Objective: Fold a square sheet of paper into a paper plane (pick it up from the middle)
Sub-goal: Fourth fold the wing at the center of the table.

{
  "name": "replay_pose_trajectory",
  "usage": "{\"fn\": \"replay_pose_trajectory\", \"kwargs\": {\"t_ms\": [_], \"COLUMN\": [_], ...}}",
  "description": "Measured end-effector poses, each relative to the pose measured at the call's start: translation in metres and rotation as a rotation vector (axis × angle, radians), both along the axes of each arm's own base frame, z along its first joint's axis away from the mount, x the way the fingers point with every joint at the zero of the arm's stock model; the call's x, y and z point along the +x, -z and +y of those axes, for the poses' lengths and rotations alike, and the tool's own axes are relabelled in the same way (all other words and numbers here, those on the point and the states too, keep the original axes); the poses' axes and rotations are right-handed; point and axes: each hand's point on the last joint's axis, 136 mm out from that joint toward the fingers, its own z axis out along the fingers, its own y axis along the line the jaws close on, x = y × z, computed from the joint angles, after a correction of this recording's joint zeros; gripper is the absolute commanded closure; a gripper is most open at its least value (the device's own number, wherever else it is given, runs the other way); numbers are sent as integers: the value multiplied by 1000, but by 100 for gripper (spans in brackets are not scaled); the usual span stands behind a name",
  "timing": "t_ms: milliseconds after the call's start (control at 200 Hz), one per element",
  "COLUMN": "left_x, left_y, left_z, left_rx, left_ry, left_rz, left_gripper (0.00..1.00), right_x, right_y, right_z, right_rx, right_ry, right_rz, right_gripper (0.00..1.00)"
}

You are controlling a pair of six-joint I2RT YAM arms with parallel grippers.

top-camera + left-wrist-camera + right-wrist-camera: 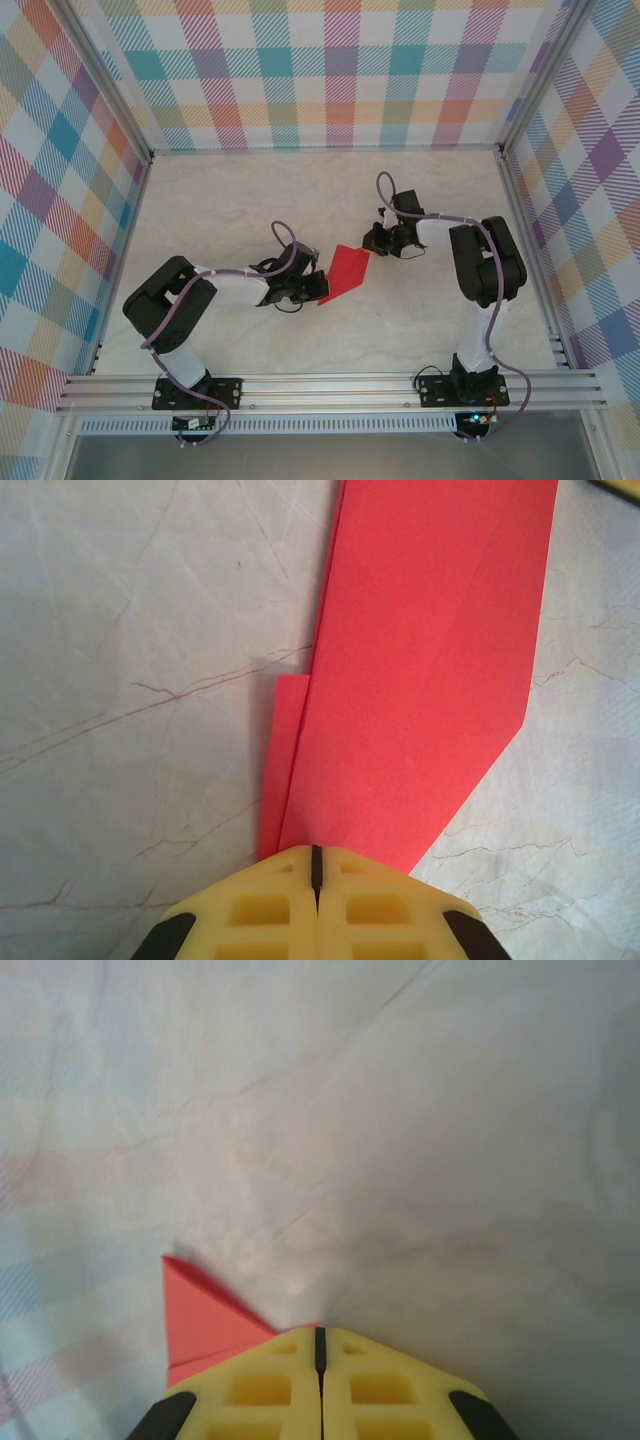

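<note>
Mid-frame in the top view, I see the red paper point(346, 272) partly folded: layered and angled, no slim dart yet. My left claw point(318, 287) is clamped on its lower-left end, and my right claw point(372, 242) pinches its upper-right corner.

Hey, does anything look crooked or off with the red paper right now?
Slightly. In the left wrist view the folded red paper has layers that don't line up: a narrow strip pokes out past its left edge, near the left gripper pinching it. No tears visible.
</note>
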Motion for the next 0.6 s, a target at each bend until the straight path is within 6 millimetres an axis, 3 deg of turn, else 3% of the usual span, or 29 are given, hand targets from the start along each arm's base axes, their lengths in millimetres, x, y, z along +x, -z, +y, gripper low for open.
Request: {"fn": "replay_pose_trajectory", "kwargs": {"t_ms": [120,235,415,600], "left_x": [0,-3,-1,11], "left_y": [-1,-2,-21,-55], "left_z": [0,1,4,9], "left_rx": [0,15,34,22], "left_ry": [0,4,-10,-59], "left_rz": [0,19,13,-76], "left_gripper": [94,83,61,43], "right_x": [8,5,-24,-66], "right_y": [-3,-22,-59,-48], "right_z": [-11,-15,-16,8], "right_rx": [-42,-47,-1,33], "right_ry": [31,49,64,32], "right_rz": [-18,-58,-115,-31], "right_gripper": [87,73,51,46]}}
